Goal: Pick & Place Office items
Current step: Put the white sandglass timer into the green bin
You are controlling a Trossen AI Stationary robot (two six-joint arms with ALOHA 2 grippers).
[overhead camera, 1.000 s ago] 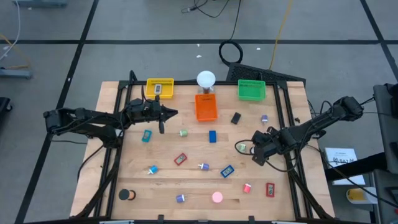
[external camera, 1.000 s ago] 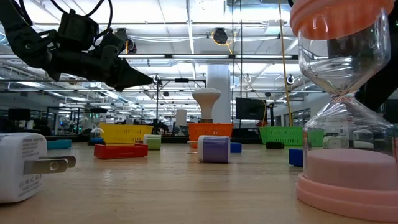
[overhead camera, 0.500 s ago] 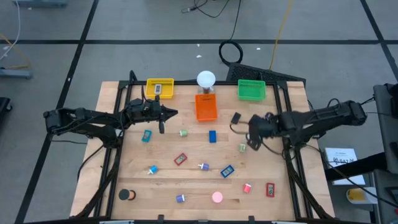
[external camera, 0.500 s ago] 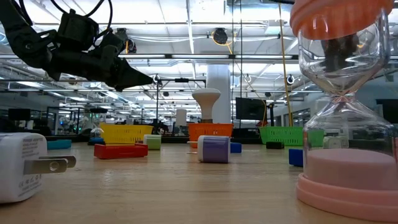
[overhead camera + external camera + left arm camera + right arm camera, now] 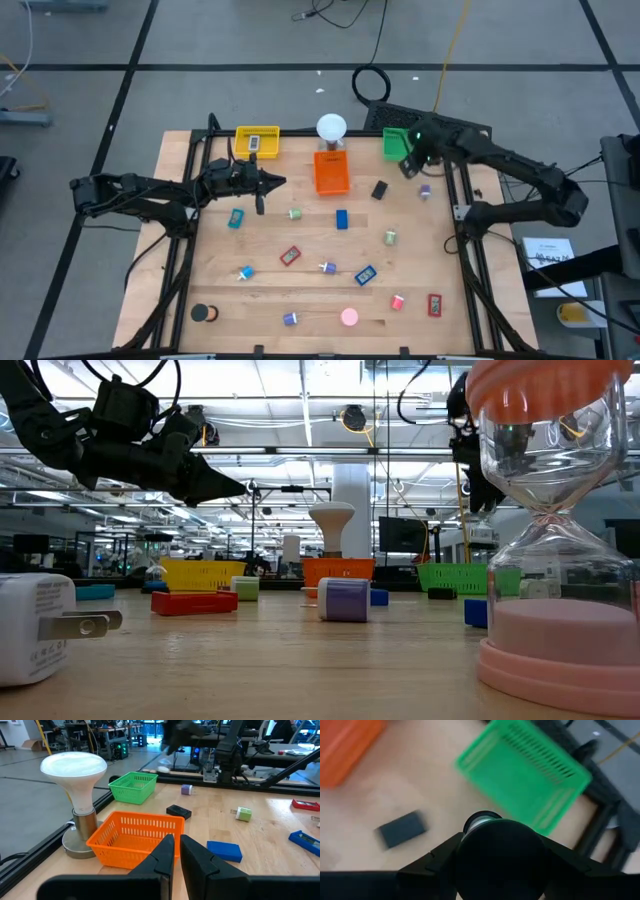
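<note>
1. The right gripper (image 5: pixel 409 160) is seen raised above the table's far right part, at the near edge of the green tray (image 5: pixel 404 146). In the right wrist view a dark round roll (image 5: pixel 497 857) is clamped between its fingers and fills much of that picture, so the fingertips are hidden behind it.
2. Past the roll, the green tray is shown blurred in the right wrist view, with a black block (image 5: pixel 401 828) on the wood beside it; their finer detail cannot be made out.
3. In the low view the right arm is partly hidden behind a glass sand timer (image 5: pixel 545 530) standing close to the camera.
4. The left gripper (image 5: pixel 272 182) is held in the air left of the orange tray (image 5: pixel 332 173), its fingers pressed almost together with nothing between them.
5. A white globe lamp (image 5: pixel 331 128) is placed just behind the orange tray, and a yellow tray (image 5: pixel 257 141) is set to its left with a small item inside that is too small to name.
6. The remaining office items are scattered on the wooden table (image 5: pixel 200 280): a blue block (image 5: pixel 342 219) near the middle, the pink-capped sand timer and a black roll (image 5: pixel 201 313) at the near edge, a red block (image 5: pixel 434 304) near right.
</note>
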